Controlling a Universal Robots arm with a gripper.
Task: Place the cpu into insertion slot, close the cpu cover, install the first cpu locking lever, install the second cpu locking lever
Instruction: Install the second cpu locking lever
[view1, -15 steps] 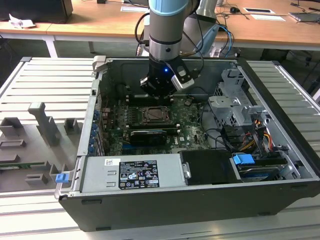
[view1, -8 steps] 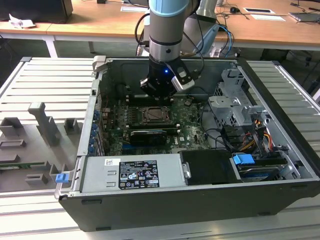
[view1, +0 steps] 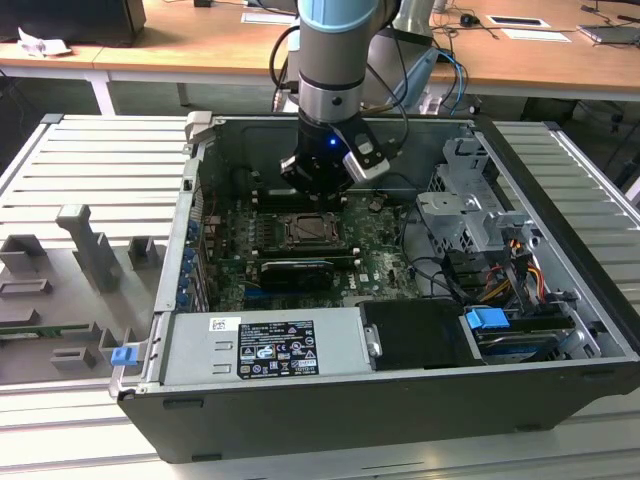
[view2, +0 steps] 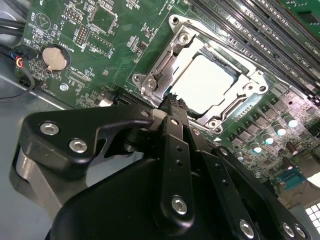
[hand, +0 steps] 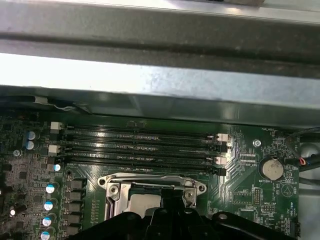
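The cpu (view2: 205, 82) lies flat in the insertion slot (view1: 305, 232) on the green motherboard, its pale metal face up. The cpu cover (view2: 252, 80), a silver frame, lies down around the chip, which shows through its window. The first wrist view has the cpu (hand: 145, 202) and cover (hand: 150, 180) just beyond my fingers. My gripper (view2: 175, 102) hangs low over the socket's far edge, its black fingers brought together and shut, with nothing between them. From outside, the gripper (view1: 318, 195) is inside the open case just behind the socket.
Long black memory slots (hand: 140, 145) run beside the socket, toward the case wall (hand: 160, 85). A coin battery (view2: 54, 57) sits on the board. A black graphics card (view1: 295, 270), power supply (view1: 270, 345), drive cage (view1: 470, 210) and loose cables (view1: 500, 280) crowd the case.
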